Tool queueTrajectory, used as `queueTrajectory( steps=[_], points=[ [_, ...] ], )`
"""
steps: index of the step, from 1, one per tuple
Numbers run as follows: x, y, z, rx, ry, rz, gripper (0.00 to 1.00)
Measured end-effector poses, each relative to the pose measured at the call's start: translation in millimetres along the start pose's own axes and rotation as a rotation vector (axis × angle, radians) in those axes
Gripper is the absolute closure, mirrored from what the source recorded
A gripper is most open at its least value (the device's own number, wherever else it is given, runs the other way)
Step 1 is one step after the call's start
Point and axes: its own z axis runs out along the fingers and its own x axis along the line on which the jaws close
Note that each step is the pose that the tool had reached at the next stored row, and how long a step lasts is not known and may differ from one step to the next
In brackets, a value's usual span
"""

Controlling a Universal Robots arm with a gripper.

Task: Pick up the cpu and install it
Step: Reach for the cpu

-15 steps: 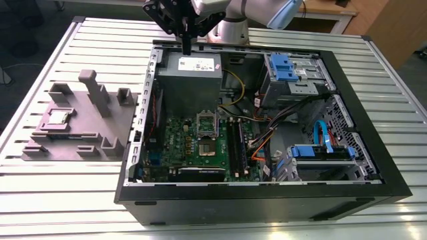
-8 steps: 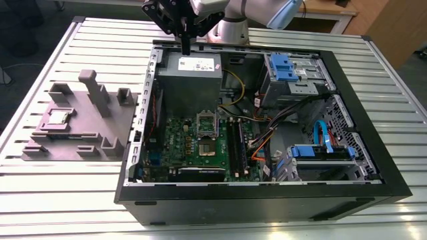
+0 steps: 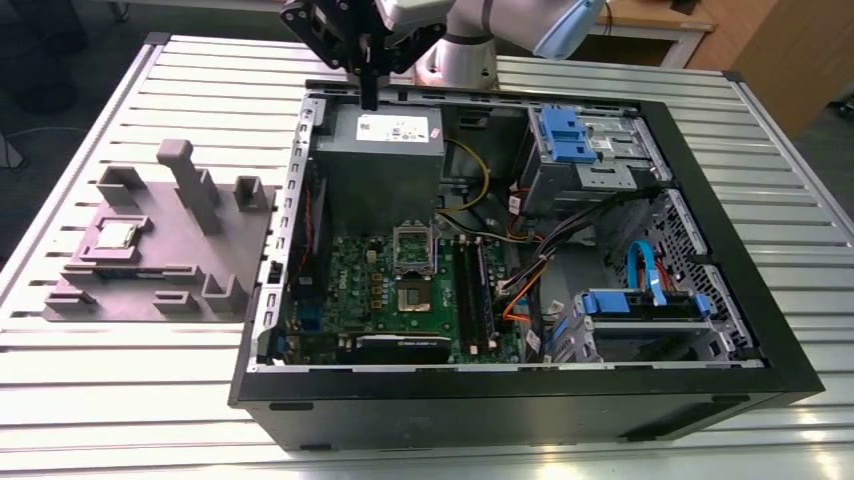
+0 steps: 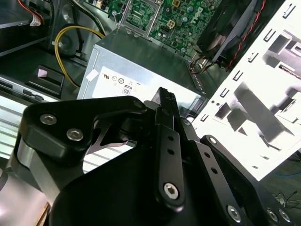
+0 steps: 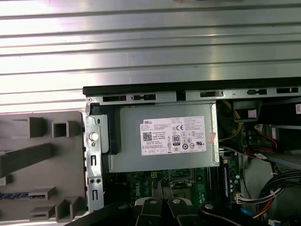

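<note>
I read arm (image 3: 467, 45) at top of exterior view, wrist angled down. Gripper (image 3: 368, 96) hangs vertical, fingers (image 4: 167, 141) pressed together, nothing held between them.

The fixture (image 3: 187, 268) stands beside the computer case (image 3: 534, 405), on the exterior view's left — cpu (image 3: 116, 235) on it; power supply (image 3: 380, 165) inside the case.
</note>
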Motion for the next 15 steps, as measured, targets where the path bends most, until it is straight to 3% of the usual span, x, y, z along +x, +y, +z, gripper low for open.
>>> queueTrajectory(
  steps=[15],
  points=[
    [3.7, -0.3, 0.1, 0.0, 0.0, 0.0, 0.9]
  ],
)
